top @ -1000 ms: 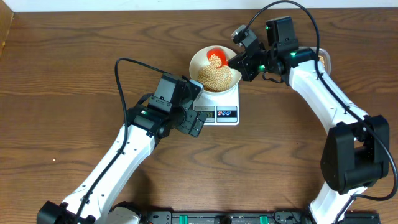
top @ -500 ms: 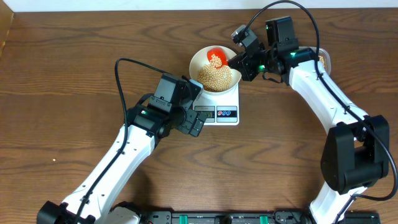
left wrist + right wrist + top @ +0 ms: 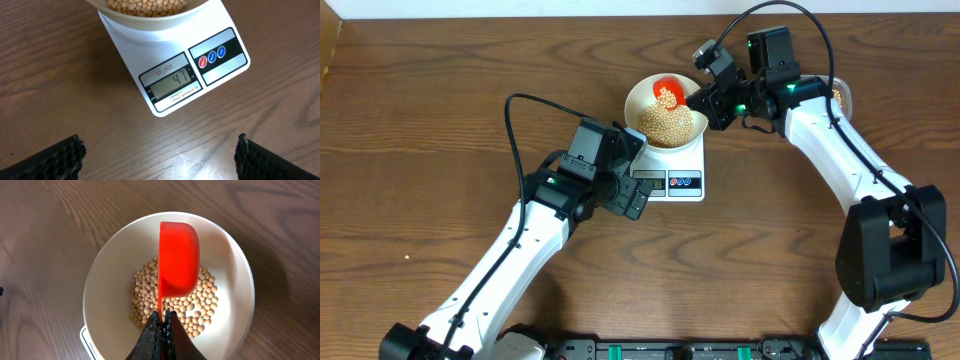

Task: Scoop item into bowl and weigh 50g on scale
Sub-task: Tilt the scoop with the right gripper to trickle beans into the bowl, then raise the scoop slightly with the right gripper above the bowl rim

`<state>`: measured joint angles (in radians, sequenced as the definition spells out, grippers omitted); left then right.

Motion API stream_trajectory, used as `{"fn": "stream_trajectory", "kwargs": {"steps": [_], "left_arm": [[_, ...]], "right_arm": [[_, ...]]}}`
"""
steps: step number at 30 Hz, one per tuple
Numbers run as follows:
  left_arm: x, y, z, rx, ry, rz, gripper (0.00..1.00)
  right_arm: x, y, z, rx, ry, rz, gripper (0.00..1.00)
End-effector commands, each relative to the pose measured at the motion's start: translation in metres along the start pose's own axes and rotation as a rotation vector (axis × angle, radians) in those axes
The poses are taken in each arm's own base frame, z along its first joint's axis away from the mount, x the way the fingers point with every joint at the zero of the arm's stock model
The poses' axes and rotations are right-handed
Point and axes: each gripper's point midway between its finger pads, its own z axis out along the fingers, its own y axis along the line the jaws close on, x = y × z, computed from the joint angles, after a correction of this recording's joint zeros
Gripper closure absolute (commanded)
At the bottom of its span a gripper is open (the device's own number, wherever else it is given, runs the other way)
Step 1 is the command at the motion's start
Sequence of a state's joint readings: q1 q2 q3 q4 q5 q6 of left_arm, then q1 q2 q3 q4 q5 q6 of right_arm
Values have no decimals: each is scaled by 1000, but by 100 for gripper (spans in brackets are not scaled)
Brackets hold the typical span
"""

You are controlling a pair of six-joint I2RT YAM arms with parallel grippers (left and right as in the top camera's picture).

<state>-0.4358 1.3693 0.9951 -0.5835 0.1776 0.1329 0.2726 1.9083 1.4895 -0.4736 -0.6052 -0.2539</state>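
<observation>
Tan beans (image 3: 145,287) are heaped in the white bowl (image 3: 235,255), seated on the scale (image 3: 125,40); "SF-400" and "47" are read on its display (image 3: 172,82). A red scoop (image 3: 178,255) is pinched over the bowl by the right pincer (image 3: 161,330); the left pincer (image 3: 160,150) is spread above the bench (image 3: 50,75)

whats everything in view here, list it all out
beans: many, tan-yellow, in the bowl; a few in the scoop
bowl: one, white, on the scale
scale: one, white, mid-table, display shows 47
scoop: one, red, over the bowl
container: one, mostly hidden behind the right arm
table: one, brown wood
left gripper: one, black, open, near the scale's front
right gripper: one, black, shut on the scoop's handle
</observation>
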Motion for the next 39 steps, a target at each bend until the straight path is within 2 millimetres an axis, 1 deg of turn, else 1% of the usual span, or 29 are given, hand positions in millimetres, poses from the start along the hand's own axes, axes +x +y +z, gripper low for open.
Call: {"fn": "stream_trajectory", "kwargs": {"steps": [1, 11, 15, 22, 26, 34, 39], "left_arm": [[-3, 1, -1, -6, -2, 18, 2], [-2, 1, -1, -6, -2, 18, 2], [-3, 1, -1, -6, -2, 18, 2], [-2, 1, -1, -6, -2, 18, 2], [-2, 1, -1, -5, -2, 18, 2], [-3, 1, -1, -6, -2, 18, 2], [-3, 1, -1, -6, -2, 18, 2]], "right_arm": [[-5, 1, -4, -7, -15, 2, 99], [-5, 1, -4, -7, -15, -2, 99], [-4, 2, -4, -9, -14, -61, 99], [-4, 3, -4, -9, -12, -116, 99], [-3, -1, -4, 12, -5, -131, 99], [-3, -2, -4, 17, -3, -194, 99], [-3, -3, -4, 23, -1, -194, 99]]}}
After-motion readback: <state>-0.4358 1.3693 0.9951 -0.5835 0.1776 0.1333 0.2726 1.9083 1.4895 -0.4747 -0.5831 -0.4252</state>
